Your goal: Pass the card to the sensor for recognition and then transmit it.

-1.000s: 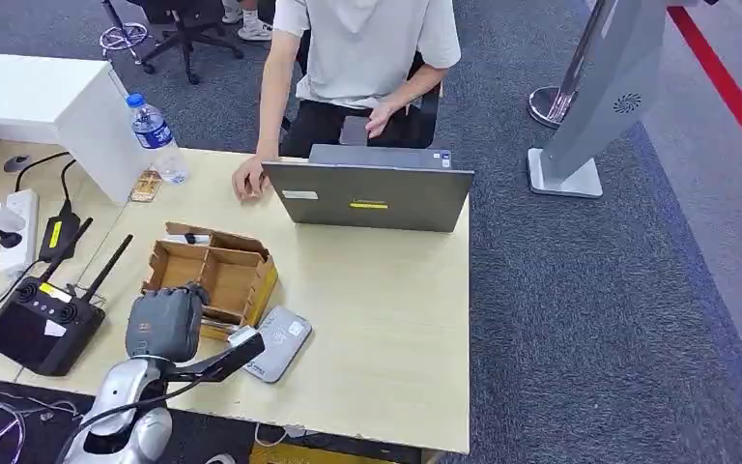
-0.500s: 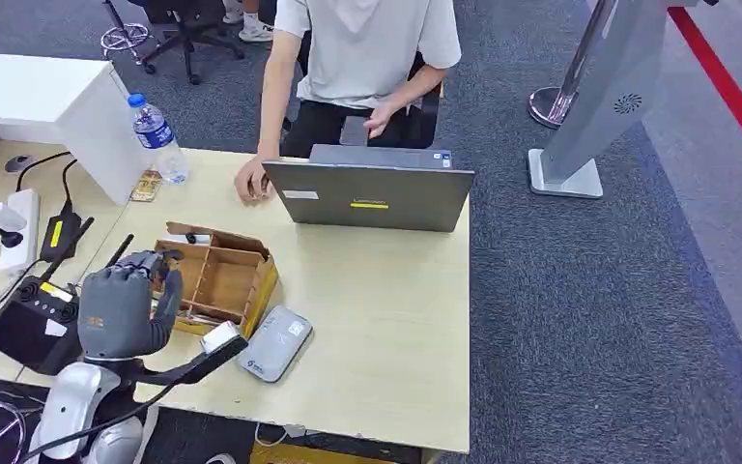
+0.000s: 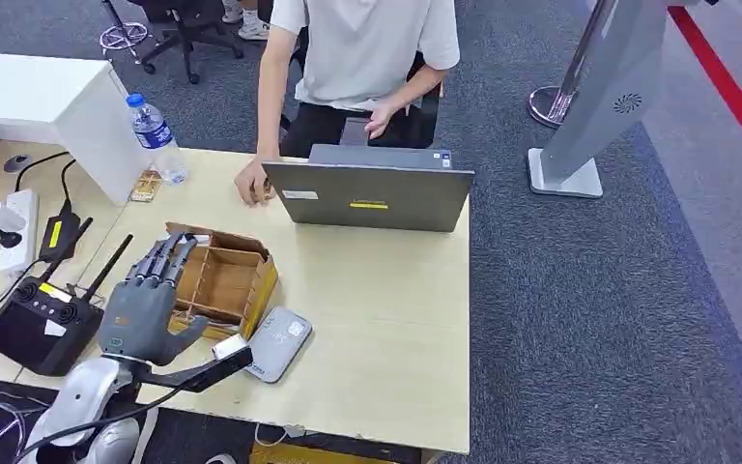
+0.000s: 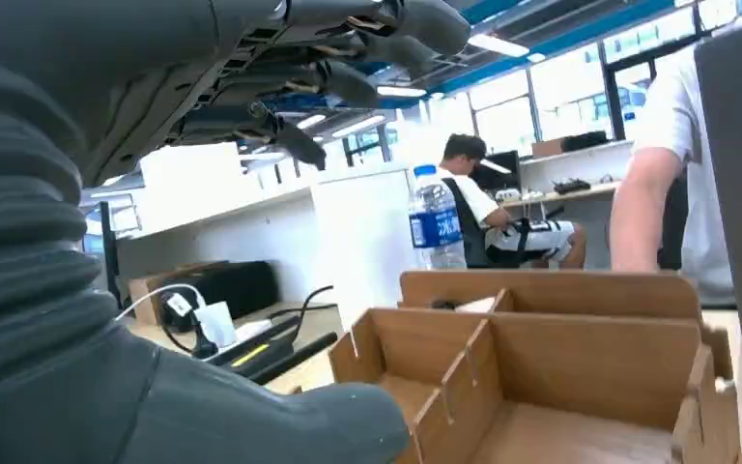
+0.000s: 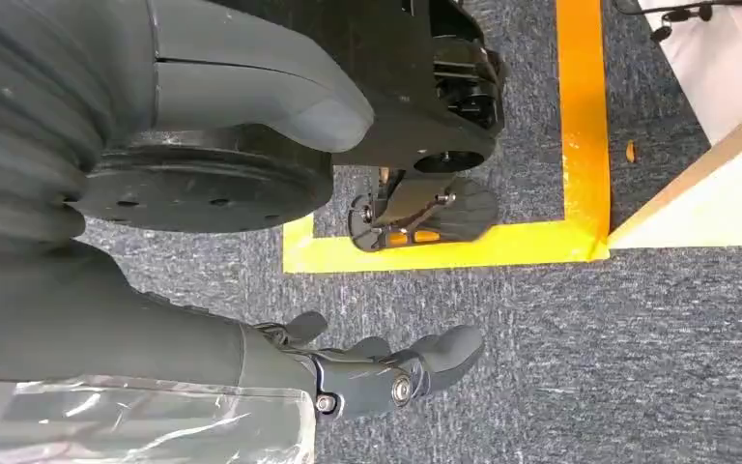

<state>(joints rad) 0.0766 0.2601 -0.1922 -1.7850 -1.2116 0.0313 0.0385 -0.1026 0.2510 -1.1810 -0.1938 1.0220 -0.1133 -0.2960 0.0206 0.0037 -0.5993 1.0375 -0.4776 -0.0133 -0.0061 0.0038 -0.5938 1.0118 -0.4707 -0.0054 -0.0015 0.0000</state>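
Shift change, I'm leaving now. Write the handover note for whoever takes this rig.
Left hand: open, fingers spread, holding nothing, raised over the near left corner of the cardboard box.
Right hand: hanging over the carpet, fingers slightly curled, holding nothing.
Sensor: flat on the table, just right of the box.
Done: nothing picked up.
Left: take the card, present it to the sensor, pass it on.

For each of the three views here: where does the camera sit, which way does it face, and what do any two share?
Head: high on the body, facing down at the table; left hand shows.
Left wrist: behind the left hand, level across the cardboard box.
Right wrist: hanging, facing carpet; right hand shows.
Shared: head and left wrist both see the box and water bottle.
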